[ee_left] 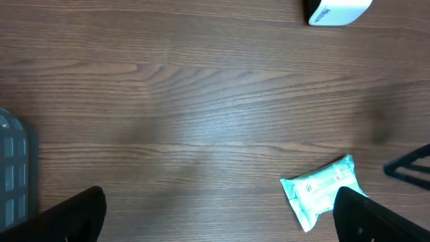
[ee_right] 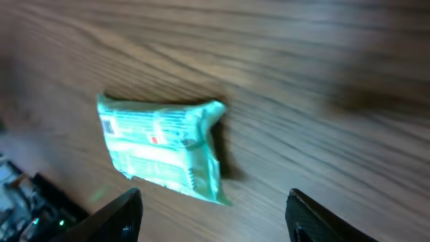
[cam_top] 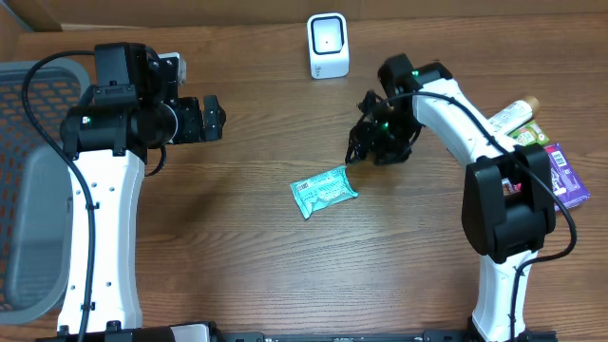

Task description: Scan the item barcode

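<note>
Wood table [cam_top: 237, 256] is carrying a teal packet [cam_top: 324, 190]. Left gripper [ee_left: 222, 215] and right gripper [ee_right: 215, 215] are hanging open, holding nothing.

Count: 1 teal packet [cam_top: 324, 190], 1 white scanner [cam_top: 328, 46], 1 grey basket [cam_top: 28, 237], 1 purple box [cam_top: 568, 179], 1 pale tube [cam_top: 508, 116], 1 green pack [cam_top: 534, 133], 1 wooden table [cam_top: 237, 266]. Arms: 2, left arm [cam_top: 100, 218], right arm [cam_top: 503, 204].

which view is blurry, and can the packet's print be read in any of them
Right wrist: motion-smeared, the teal packet soft, its print unreadable. Left wrist: table grain crisp, packet clearer, print too small to read, the left pincer dark and out of focus at the bottom corners. Overhead: sharp, even light, soft shadows, print too small.
</note>
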